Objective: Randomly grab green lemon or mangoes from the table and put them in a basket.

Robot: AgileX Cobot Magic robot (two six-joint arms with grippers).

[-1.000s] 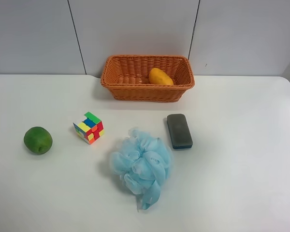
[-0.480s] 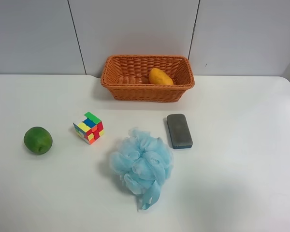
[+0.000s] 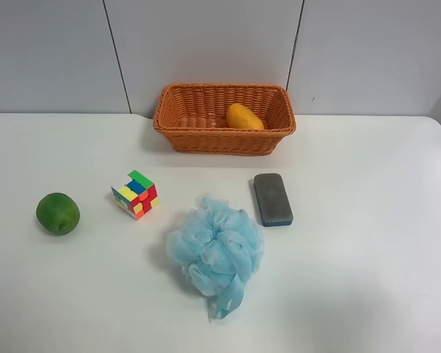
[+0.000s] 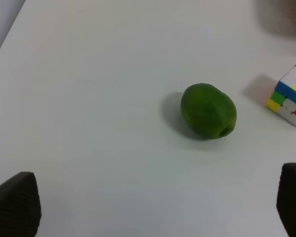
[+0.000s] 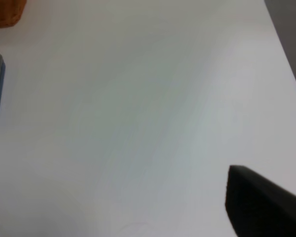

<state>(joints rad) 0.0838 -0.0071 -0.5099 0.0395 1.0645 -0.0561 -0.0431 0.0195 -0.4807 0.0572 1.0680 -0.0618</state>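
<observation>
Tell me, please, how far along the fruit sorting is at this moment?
About halfway, by the look of it. The mango already lies inside the basket. The green lemon is left on the table, beside the puzzle cube. Nothing is in hand: the left tool looks open, with the lemon ahead of its fingers, untouched. Only part of the right tool shows over bare table.

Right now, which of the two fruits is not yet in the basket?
The green lemon: it lies on the table beside the puzzle cube, while the mango rests inside the basket.
</observation>
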